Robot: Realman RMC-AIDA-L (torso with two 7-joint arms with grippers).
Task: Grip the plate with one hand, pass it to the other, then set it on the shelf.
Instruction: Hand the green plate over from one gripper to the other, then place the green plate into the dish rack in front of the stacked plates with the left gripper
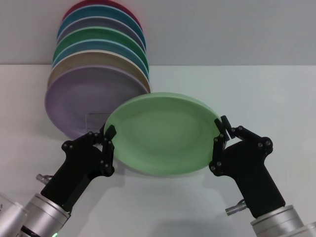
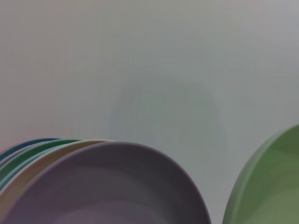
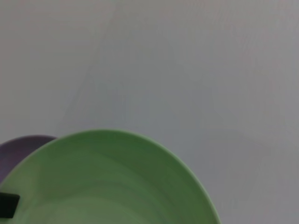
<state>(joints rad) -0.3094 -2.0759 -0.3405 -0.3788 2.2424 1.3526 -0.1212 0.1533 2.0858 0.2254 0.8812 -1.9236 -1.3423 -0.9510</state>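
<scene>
The light green plate (image 1: 163, 132) hangs tilted above the table between my two grippers. On its right rim my right gripper (image 1: 221, 131) is shut, one finger over the rim and one under. My left gripper (image 1: 109, 139) is at the plate's left rim, touching or nearly touching it. The plate (image 3: 107, 182) fills the lower part of the right wrist view, with a black bit of the left gripper (image 3: 8, 205) at its far rim. In the left wrist view only the plate's edge (image 2: 268, 186) shows. The shelf (image 1: 94, 116) is a thin clear loop behind the left gripper.
A stack of several plates leans at the back left, with a lilac plate (image 1: 81, 96) in front and a darker green plate (image 1: 98, 37) among those behind. The lilac plate (image 2: 107, 186) also fills the lower left wrist view. The white table (image 1: 256, 94) extends to the right.
</scene>
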